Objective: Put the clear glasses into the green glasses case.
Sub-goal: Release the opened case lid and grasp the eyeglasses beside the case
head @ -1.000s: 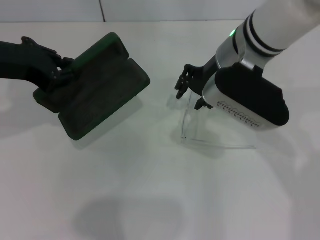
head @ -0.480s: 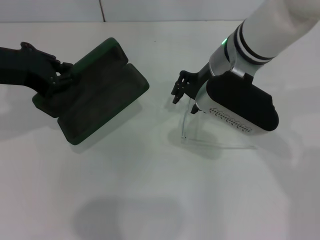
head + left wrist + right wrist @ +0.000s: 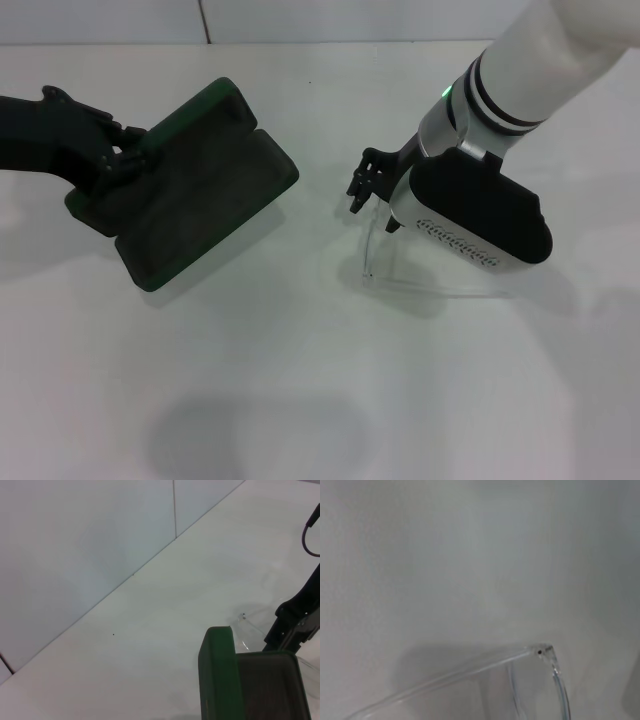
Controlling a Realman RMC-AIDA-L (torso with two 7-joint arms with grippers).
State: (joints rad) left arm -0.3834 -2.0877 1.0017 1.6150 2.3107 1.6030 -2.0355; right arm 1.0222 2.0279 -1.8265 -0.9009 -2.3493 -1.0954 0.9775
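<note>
The green glasses case (image 3: 195,190) is held open above the white table at the left, its dark lining facing up. My left gripper (image 3: 122,155) is shut on the case's far left edge. In the left wrist view the case's lid rim (image 3: 218,675) stands close by. The clear glasses (image 3: 432,278) rest on the table right of centre. Over their far left end my right gripper (image 3: 374,200) hangs open, with one fingertip on each side of the frame's corner. In the right wrist view the clear glasses' hinge (image 3: 540,651) shows, but no fingers.
A white wall with a vertical seam (image 3: 203,20) borders the table's far edge. My right forearm's black housing (image 3: 480,220) hides the far side of the glasses. Bare white tabletop (image 3: 300,400) stretches toward the near edge.
My right gripper has shifted a little lower onto the glasses' end. The case and left gripper have stayed almost still.
</note>
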